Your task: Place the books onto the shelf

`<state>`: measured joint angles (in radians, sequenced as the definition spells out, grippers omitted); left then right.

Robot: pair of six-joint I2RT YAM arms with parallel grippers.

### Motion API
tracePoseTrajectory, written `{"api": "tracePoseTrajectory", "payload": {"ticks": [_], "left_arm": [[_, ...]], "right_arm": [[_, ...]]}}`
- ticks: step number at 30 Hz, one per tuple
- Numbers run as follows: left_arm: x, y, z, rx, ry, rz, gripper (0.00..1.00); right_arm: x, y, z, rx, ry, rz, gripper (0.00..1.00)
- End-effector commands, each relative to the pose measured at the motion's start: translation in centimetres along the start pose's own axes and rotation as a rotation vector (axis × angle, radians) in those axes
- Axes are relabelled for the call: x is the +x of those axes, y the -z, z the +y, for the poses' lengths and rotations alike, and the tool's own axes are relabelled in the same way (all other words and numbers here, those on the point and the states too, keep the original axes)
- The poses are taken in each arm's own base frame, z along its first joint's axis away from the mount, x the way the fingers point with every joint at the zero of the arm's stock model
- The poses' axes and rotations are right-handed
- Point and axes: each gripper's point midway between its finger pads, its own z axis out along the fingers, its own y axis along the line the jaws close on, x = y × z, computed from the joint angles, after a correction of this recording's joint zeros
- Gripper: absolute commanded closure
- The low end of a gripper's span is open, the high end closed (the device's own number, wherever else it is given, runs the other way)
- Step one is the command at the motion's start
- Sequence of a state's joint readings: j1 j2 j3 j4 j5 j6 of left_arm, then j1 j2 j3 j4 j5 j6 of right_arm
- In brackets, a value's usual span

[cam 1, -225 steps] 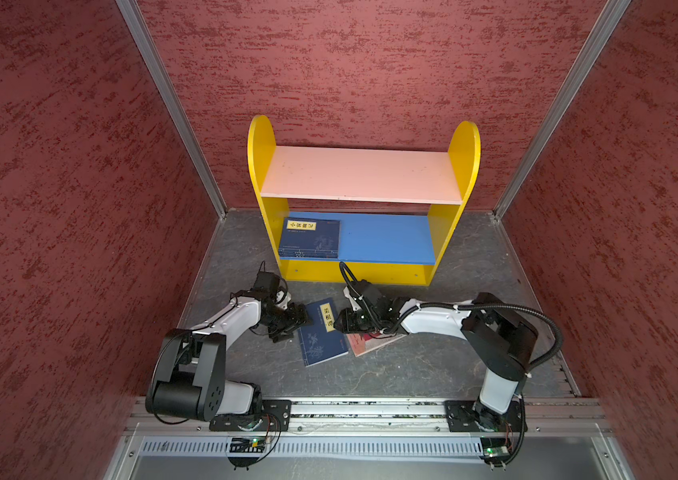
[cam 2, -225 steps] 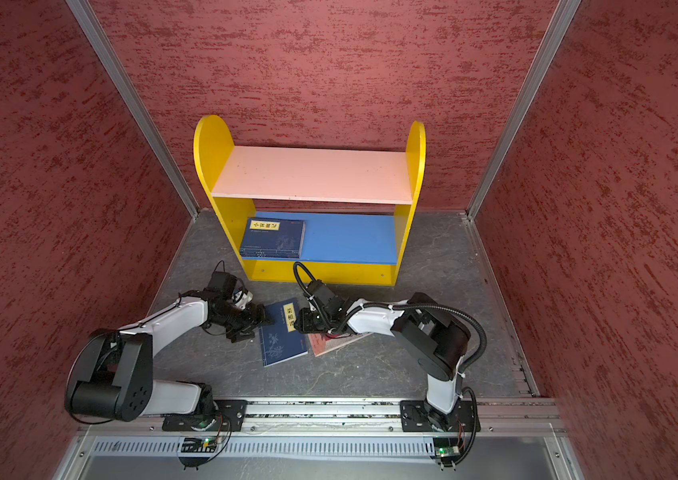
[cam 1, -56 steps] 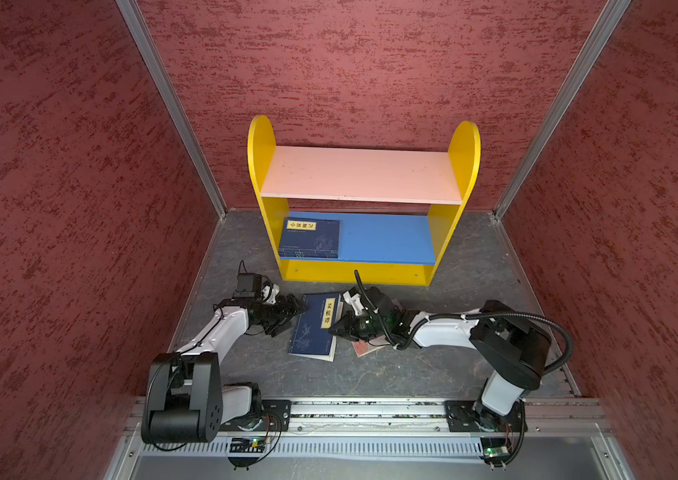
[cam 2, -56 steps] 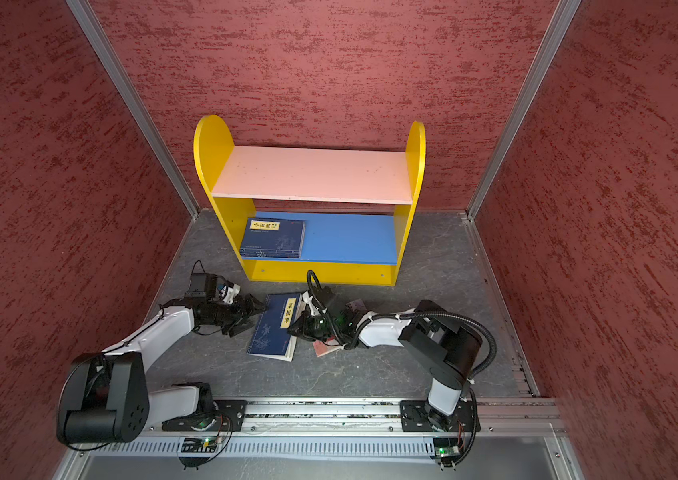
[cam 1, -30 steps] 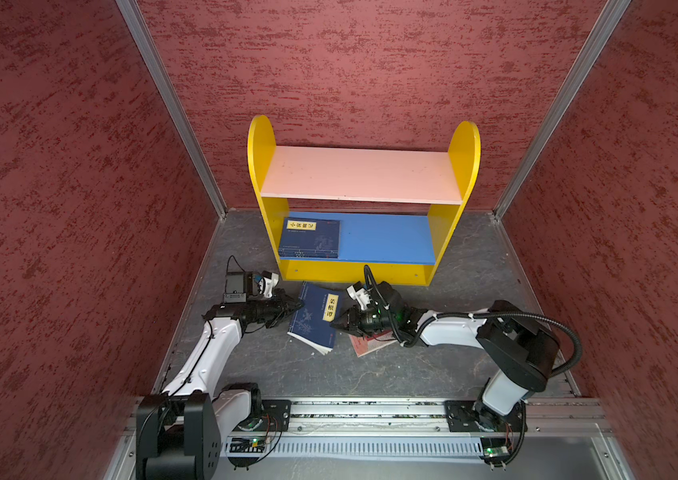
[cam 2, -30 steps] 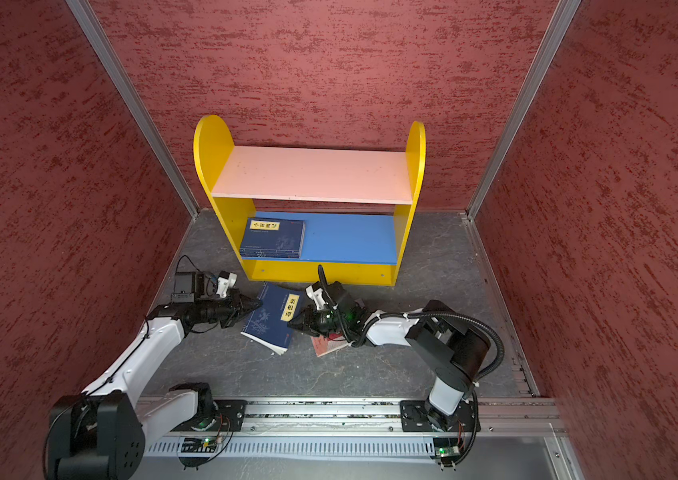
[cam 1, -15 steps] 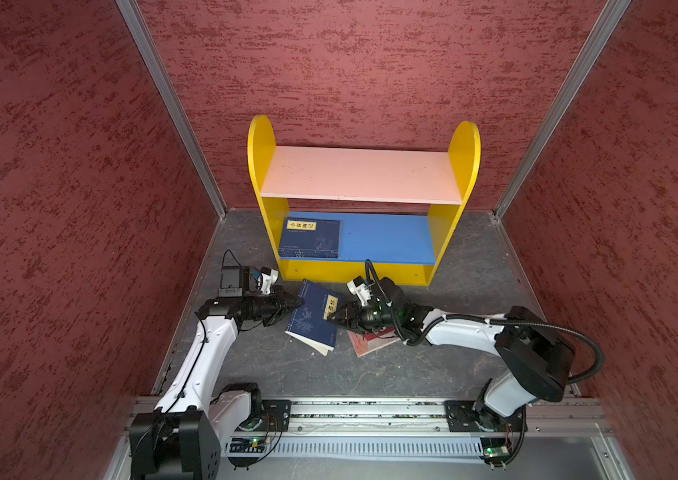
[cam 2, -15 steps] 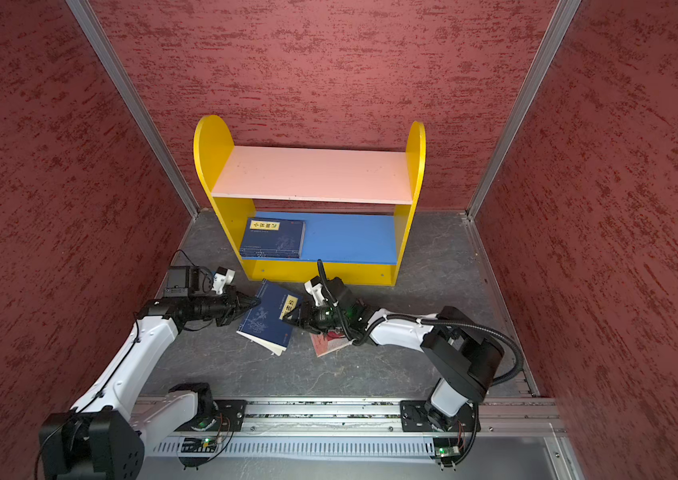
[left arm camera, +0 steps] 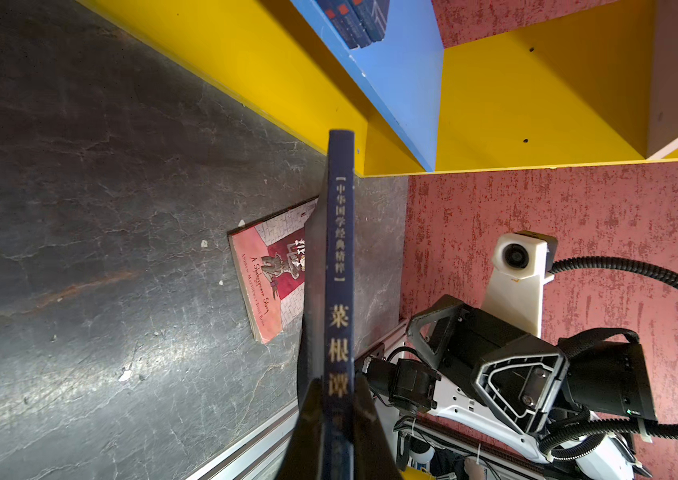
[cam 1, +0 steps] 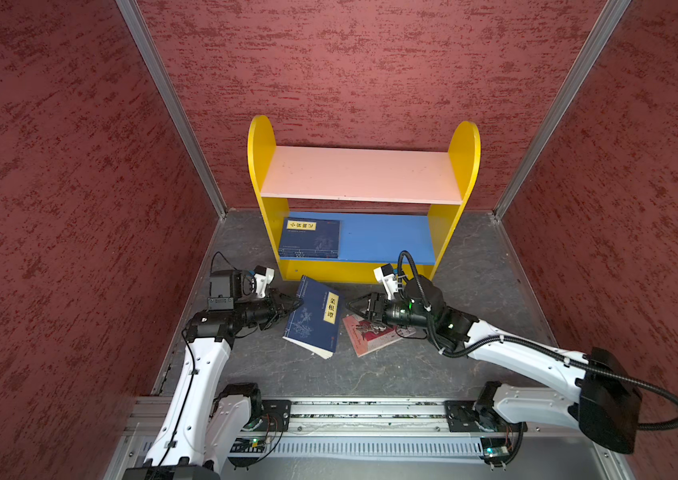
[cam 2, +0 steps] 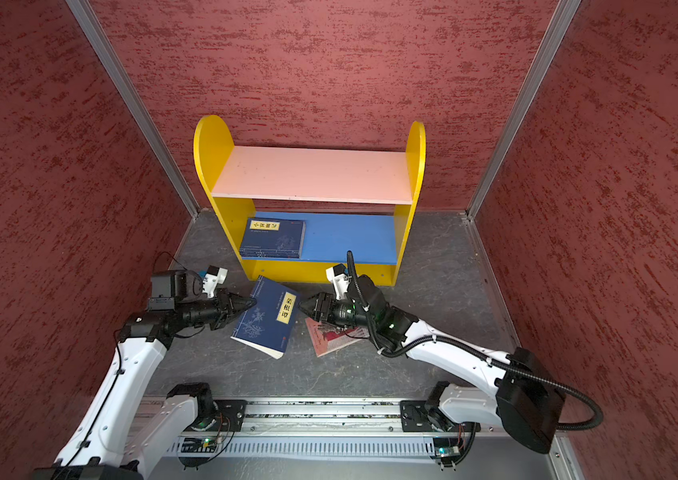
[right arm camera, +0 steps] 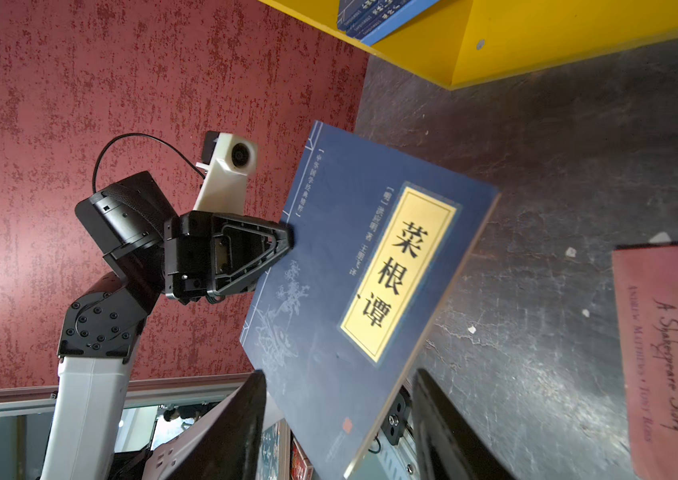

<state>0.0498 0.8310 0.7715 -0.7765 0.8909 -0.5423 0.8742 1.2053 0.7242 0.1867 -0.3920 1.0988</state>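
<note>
left gripper [cam 1: 297, 303]: pinches navy book [cam 1: 308, 328] spine | right gripper [cam 1: 350, 307]: parted, beside

Navy book [cam 1: 314, 318] tilted up; right end effector [cam 1: 352, 306] opened, withdrawn.

1. The walls [cam 1: 350, 62] looked rough and matt, like coarse plaster.
2. The surface [cam 1: 370, 370] was dark and stone-like, veined with cracks, with a dull sheen.
3. The shelf [cam 1: 362, 174] looked like smooth painted wood with a satin finish.
4. The navy book [cam 1: 312, 320] and the pink book [cam 1: 366, 340] had smooth paper covers, the navy one matt.
5. The arm shells [cam 1: 204, 365] were smooth white plastic; the left gripper [cam 1: 296, 301] and the right gripper [cam 1: 349, 304] were matt black plastic.
6. The rail [cam 1: 350, 409] was bare metal.
</note>
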Motion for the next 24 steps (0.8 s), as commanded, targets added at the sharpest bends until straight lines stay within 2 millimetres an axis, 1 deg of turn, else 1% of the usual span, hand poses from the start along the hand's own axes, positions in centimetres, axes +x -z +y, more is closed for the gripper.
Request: {"api": "tracePoseTrajectory", "payload": {"ticks": [1,3,6,8,9,12,14,17,21,24], "left_arm": [[-1.5,1.4,-3.3,0.068,-0.097,-0.086,1.0],[-2.1,2.1,-4.1,0.074,-0.127,-0.132,1.0],[-3.0,3.3,-5.7,0.086,-0.193,-0.218,1.0],[-3.7,4.2,-6.7,0.089,-0.246,-0.285,1.0],[-4.0,4.6,-6.9,0.082,-0.26,-0.315,1.0],[-4.5,5.8,-7.8,0.085,-0.289,-0.393,1.0],[-4.8,6.6,-8.2,0.08,-0.285,-0.441,1.0],[-5.2,7.3,-8.8,0.086,-0.297,-0.491,1.0],[-6.2,8.0,-8.9,0.069,-0.275,-0.543,1.0],[-6.5,8.0,-9.0,0.077,-0.234,-0.547,1.0]], "right_arm": [[0.0,0.4,0.0,-0.008,-0.04,-0.01,0.42],[0.1,0.6,1.1,-0.045,-0.043,-0.007,0.42],[0.3,0.7,2.7,-0.082,-0.043,-0.009,0.37],[0.7,0.5,3.8,-0.107,-0.041,-0.009,0.36],[0.8,0.5,4.1,-0.118,-0.042,-0.012,0.36],[1.8,0.0,6.0,-0.182,-0.043,-0.008,0.36],[2.4,-0.7,7.0,-0.214,-0.05,-0.001,0.36],[3.0,-1.3,8.1,-0.246,-0.056,-0.016,0.36],[3.3,-1.4,9.3,-0.314,-0.079,-0.054,0.35],[3.1,-1.8,10.3,-0.347,-0.082,-0.097,0.35]]}}
